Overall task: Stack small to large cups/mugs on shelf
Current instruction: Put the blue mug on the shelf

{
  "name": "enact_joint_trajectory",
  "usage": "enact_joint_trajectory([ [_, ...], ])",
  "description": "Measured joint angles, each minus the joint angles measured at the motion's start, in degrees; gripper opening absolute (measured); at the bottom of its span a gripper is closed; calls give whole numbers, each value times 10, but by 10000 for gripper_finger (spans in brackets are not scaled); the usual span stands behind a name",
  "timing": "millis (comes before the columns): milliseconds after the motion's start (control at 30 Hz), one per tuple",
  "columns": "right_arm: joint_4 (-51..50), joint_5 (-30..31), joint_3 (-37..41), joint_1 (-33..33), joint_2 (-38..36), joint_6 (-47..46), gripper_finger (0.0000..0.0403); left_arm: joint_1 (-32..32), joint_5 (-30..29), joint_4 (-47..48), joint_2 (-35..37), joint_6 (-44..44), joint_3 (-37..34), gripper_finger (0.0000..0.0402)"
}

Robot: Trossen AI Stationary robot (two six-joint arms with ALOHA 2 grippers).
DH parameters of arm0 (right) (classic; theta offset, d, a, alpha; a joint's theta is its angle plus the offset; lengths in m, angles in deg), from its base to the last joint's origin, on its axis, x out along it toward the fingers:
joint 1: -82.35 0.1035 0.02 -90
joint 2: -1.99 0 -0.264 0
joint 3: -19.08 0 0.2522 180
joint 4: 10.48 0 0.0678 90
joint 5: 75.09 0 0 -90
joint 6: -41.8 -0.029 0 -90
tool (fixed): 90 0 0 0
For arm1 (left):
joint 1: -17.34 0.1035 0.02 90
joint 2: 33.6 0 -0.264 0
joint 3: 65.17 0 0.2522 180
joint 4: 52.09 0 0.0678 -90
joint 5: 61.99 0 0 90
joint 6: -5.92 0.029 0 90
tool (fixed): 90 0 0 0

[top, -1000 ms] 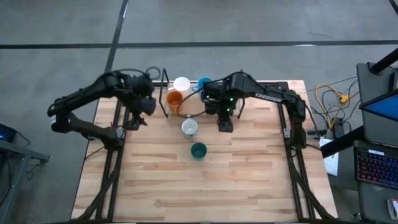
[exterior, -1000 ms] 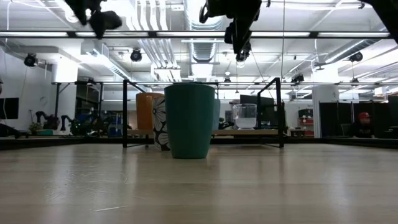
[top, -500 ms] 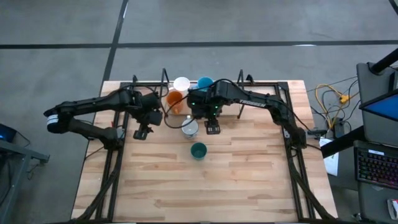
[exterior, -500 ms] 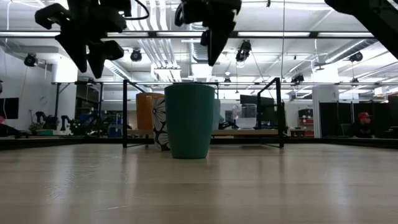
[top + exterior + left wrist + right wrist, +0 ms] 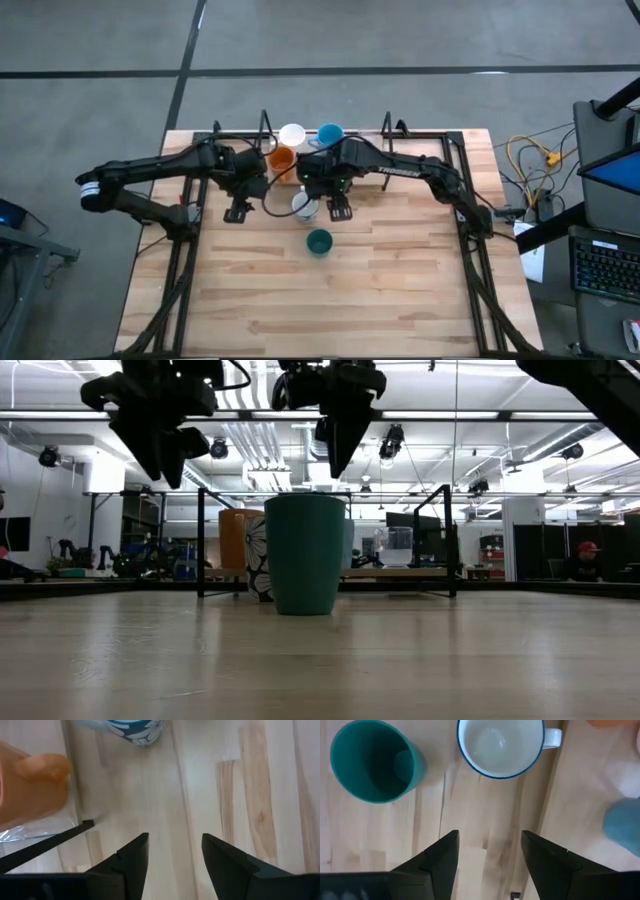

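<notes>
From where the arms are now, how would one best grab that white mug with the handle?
Probably by the rim, from straight above. The white mug stands upright on the table with its mouth open and empty, so one finger could go inside and one outside the wall. Pick a stretch of rim away from the handle. The right gripper, open, already hangs beside it; the teal cup stands clear.

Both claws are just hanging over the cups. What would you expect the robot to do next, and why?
Probably lower the right claw onto the handled mug. Its fingers are open, the mug stands just ahead of them on the table beside the teal cup, and neither is on the shelf yet. The left claw is open too, holding nothing.
</notes>
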Motion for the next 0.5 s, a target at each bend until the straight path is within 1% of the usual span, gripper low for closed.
enact_joint_trajectory([
  [200,22,0,0,7,19,20,208,0,-9,12,16,12,2,169],
  [400,29,4,0,13,35,28,208,1,-85,43,62,6,13,169],
  [500,34,6,-1,14,35,42,208,1,-106,62,92,-26,14,169],
])
